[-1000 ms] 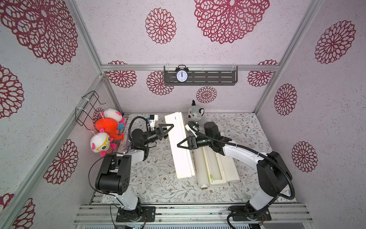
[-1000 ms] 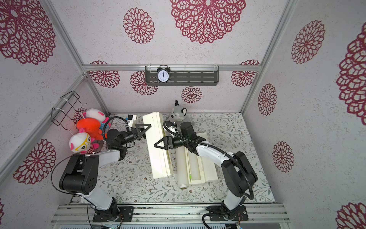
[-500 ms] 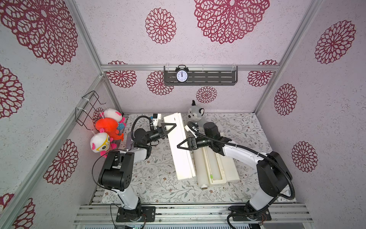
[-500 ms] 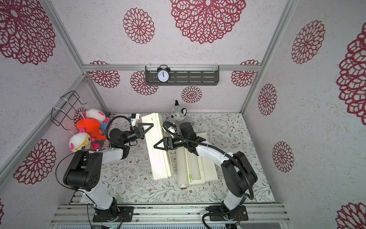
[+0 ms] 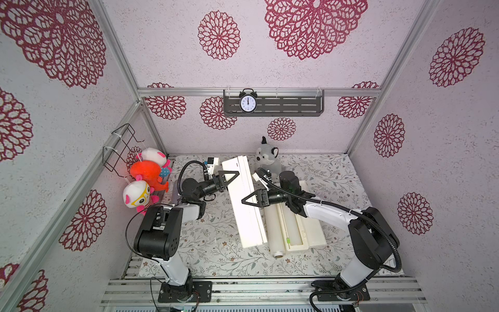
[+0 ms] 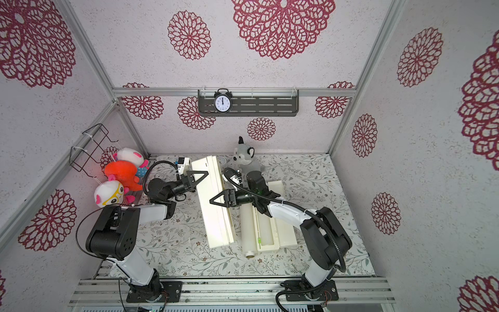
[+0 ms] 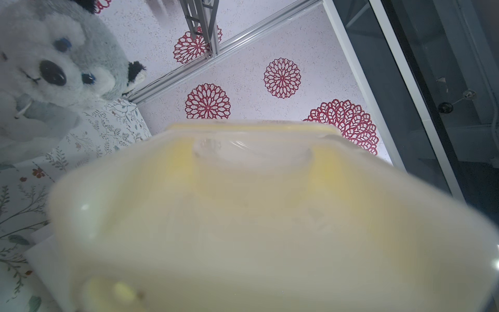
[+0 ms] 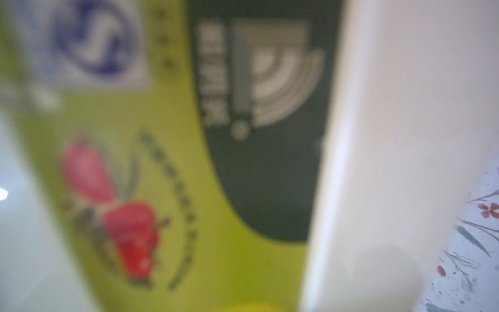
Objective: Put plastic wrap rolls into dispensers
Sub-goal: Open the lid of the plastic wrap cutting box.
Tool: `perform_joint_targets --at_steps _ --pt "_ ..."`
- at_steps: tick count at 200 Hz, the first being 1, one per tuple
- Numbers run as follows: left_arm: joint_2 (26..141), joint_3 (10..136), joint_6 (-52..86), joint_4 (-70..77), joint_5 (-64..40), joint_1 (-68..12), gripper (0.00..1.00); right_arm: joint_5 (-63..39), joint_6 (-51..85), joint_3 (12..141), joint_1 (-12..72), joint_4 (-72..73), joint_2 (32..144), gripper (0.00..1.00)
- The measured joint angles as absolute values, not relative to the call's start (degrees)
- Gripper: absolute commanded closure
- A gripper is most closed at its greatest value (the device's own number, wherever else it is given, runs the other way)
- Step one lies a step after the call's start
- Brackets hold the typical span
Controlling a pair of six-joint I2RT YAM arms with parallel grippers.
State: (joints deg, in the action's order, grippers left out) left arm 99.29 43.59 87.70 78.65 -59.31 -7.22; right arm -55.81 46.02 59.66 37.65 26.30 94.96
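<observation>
Floral bench (image 5: 216,251) in a booth of red-rosette walls (image 5: 167,59), clock (image 5: 248,103) on the back shelf (image 5: 291,106). Since a second ago the left fingers (image 5: 229,171) have stayed near the 12 o'clock end of the closed dispenser (image 5: 245,218); the right fingers (image 5: 249,197) stay at its middle. At least one pair seems to grip it; whether both do, we cannot tell. A roll (image 5: 273,232) lies at its 3 o'clock, beside the open dispenser (image 5: 313,232). A wolf (image 5: 266,159) sits at 12, toys (image 5: 145,173) hang at 10. The closed dispenser blocks both wrist views.

A robot test booth dressed like a room

Metal bars (image 5: 189,92) hold flower-paper walls (image 5: 162,40); a clock (image 5: 248,103) sits on a shelf (image 5: 291,106); soft toys (image 5: 145,173) hang by the flowery worktop (image 5: 324,173); robot arms (image 5: 159,235) stand on rails (image 5: 270,290)
</observation>
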Motion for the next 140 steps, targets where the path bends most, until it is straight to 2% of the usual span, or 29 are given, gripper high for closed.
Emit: perform_joint_targets --at_steps 90,140 --pt "97.06 42.15 89.38 81.3 -61.25 -5.96 0.25 -51.07 55.55 51.2 36.4 43.64 90.87 0.33" --pt "97.03 42.15 90.0 80.42 -61.63 -5.78 0.33 -50.94 58.46 50.54 36.07 45.91 90.87 0.3"
